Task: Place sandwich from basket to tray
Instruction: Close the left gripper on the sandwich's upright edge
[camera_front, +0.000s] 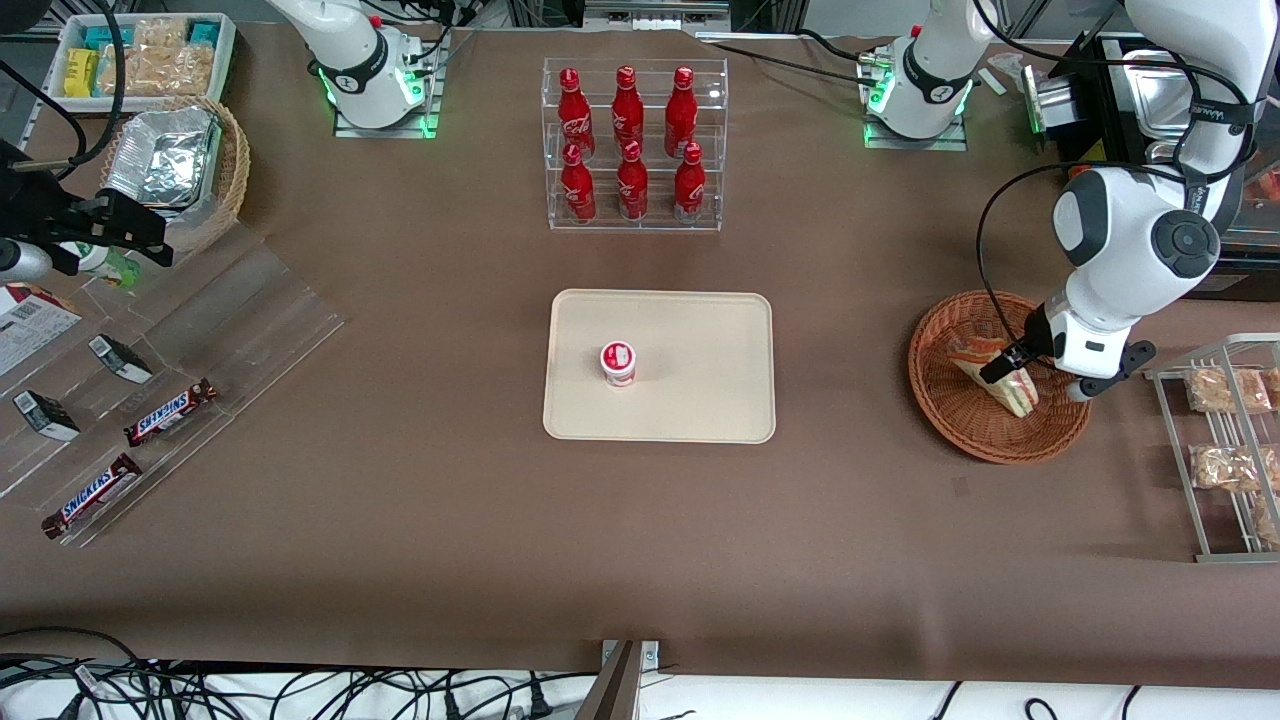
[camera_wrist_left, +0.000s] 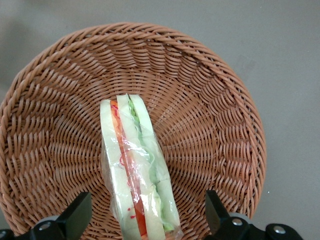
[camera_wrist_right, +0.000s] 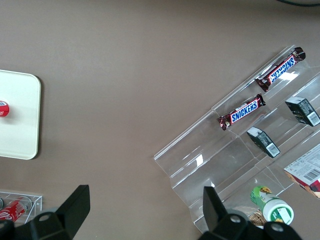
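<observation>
Approach step: gripper (camera_wrist_left: 145, 220) w/ fingers (camera_wrist_left: 75, 215) apart, above sandwich (camera_wrist_left: 137, 175) in basket (camera_wrist_left: 210, 100) at front view's mid-right; next likely needs lowering, closing, lifting, carrying to tray (camera_front: 700, 340) at center, clear of cup (camera_front: 618, 362).

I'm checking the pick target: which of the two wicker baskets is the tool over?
The shallow reddish-brown basket holding the sandwich, at the working arm's end. The tool is open above it. The paler, deeper basket holds foil containers.
</observation>
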